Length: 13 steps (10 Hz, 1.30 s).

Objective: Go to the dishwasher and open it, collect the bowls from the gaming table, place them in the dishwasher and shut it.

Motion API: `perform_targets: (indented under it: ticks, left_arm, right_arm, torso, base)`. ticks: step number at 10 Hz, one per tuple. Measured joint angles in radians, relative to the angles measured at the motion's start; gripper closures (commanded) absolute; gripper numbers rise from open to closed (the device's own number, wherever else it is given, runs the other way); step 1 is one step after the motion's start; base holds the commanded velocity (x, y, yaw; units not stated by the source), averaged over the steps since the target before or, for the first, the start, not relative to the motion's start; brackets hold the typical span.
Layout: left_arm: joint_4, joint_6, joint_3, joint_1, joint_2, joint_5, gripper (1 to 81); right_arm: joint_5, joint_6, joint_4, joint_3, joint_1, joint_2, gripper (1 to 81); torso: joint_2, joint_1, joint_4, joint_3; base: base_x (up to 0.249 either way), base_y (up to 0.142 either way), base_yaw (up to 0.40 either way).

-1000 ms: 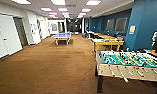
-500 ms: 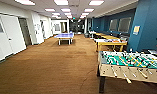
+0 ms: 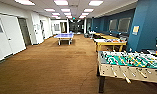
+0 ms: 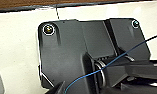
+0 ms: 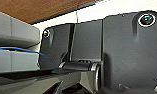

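- Driving: across the last second the whole head view has shifted, so the camera moved, not the furniture. The foosball table (image 3: 130, 66) has slid slightly to the right and shows about the same size; the ping-pong table (image 3: 64, 36) sits a bit further right than before.
- You've turned slightly left in the games room. My read: this is a transit leg, nothing handled yet.
- Task things: no dishwasher in sight. The long white-topped, yellow-edged table (image 3: 109, 42) stands beyond the foosball table's far end, against the blue wall (image 3: 149, 27); likely the gaming table. I can't pick out bowls on its top from here. A small orange spot by the foosball table's far right corner is too blurred to call.
- Grippers: can't tell for either. Both wrist views give you the dark robot plate, a blue cable and the white robot body, with a strip of carpet; nothing there looks held.
- Materials: carpet (image 3: 51, 67) is brown, short-pile, matte, with a faint seam line running toward the foosball leg. Foosball table: pale box sides, green field, metal rods with handles sticking out of the near side, dark legs.
- Left side: white walls and a plain white door (image 3: 12, 35), flat panel. Ceiling has rectangular light panels in rows.
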Motion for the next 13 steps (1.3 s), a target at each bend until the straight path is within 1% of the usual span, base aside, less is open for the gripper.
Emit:
perform_targets:
  ticks: [4,7,9,13]
  left_arm:
    - [-0.001,0.000,0.000,0.000,0.003,0.001,1.0]
    - [-0.026,0.000,0.000,0.025,0.002,0.017,1.0]
    - [-0.028,0.000,0.000,-0.007,0.002,0.001,1.0]
    - [-0.028,0.000,0.000,0.011,0.002,0.007,1.0]
  right_arm:
    - [0.000,0.000,0.000,-0.001,0.000,0.006,1.0]
    - [-0.004,0.000,-0.001,-0.001,-0.029,0.006,1.0]
    - [0.016,0.000,-0.010,-0.002,-0.009,0.006,1.0]
    - [0.011,0.000,-0.013,-0.002,-0.019,0.009,1.0]
  torso:
    - [0.000,0.000,0.000,0.000]
    - [-0.002,-0.003,0.000,0.001]
    - [-0.001,-0.002,0.000,0.001]
    - [-0.001,-0.002,0.000,0.001]
  base:
    - [0.021,0.000,0.000]
    - [0.134,0.000,0.000]
    - [0.161,0.000,0.000]
    - [0.180,0.000,0.000]
